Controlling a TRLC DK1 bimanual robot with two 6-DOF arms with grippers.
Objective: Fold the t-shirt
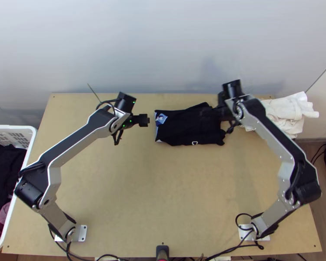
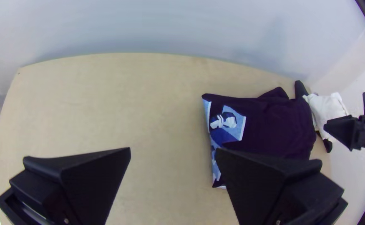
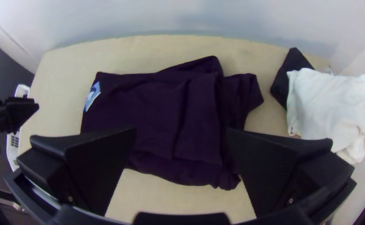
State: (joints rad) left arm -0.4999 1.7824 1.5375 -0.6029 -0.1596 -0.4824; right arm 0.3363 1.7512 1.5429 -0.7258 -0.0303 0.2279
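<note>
T-shirt (image 1: pixel 180 126): black, on the desk (image 1: pixel 163 195), toward the far side. Folded into a rough rectangle, lying flat; can't tell how many layers. Left end fairly straight, with a blue-and-white printed panel (image 1: pixel 161 118) along it; small white mark near the near edge. Far edge has a flap peaking up out of line. Right end messier: soft creases running across the body, dark fabric sticking out unevenly past the main block.

Left gripper (image 1: pixel 148 119): just beside the shirt's left end, jaws wide apart, nothing in them. Right gripper (image 1: pixel 206 114): above the shirt's right part, jaws also wide apart, empty, fabric visible between them in its wrist view.

White cloth (image 1: pixel 289 111): bunched, right of the shirt, apart from it, a dark piece (image 3: pixel 288 77) poking out from under it. White basket (image 1: pixel 15 127) with dark and dark red clothes (image 1: pixel 2 165): well left of the shirt.
</note>
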